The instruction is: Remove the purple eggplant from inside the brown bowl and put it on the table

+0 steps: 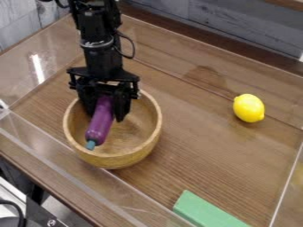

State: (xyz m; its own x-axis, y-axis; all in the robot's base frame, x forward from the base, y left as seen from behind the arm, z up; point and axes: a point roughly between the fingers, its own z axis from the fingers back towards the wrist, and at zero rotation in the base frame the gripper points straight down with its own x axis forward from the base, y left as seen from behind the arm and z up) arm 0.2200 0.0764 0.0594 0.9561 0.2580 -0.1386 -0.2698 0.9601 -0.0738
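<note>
A grey plank-patterned wall stands behind the brown wood-grain table point(196, 124), whose near left edge has a clear acrylic border point(89, 177). Close to that edge sits the round light-brown wooden bowl point(144, 152), and the glossy purple toy eggplant point(99, 124) is tilted inside it, its bluish-green tip pointing down toward the near side of the bowl. The black metal pincer point(104, 97) is closed on the eggplant's upper end, as far as the view shows; the fingers themselves blend into dark shapes. The main danger is the bowl's thick rim: if the arm travels sideways before the hanging tip is above it, the eggplant could catch, twist loose or drag the bowl along. A grip at one end only may also let it swivel or slip. Carried toward the near left edge, it could knock the acrylic; set down hard, it might roll toward the small yellow lemon point(249, 108) near the far right edge.
</note>
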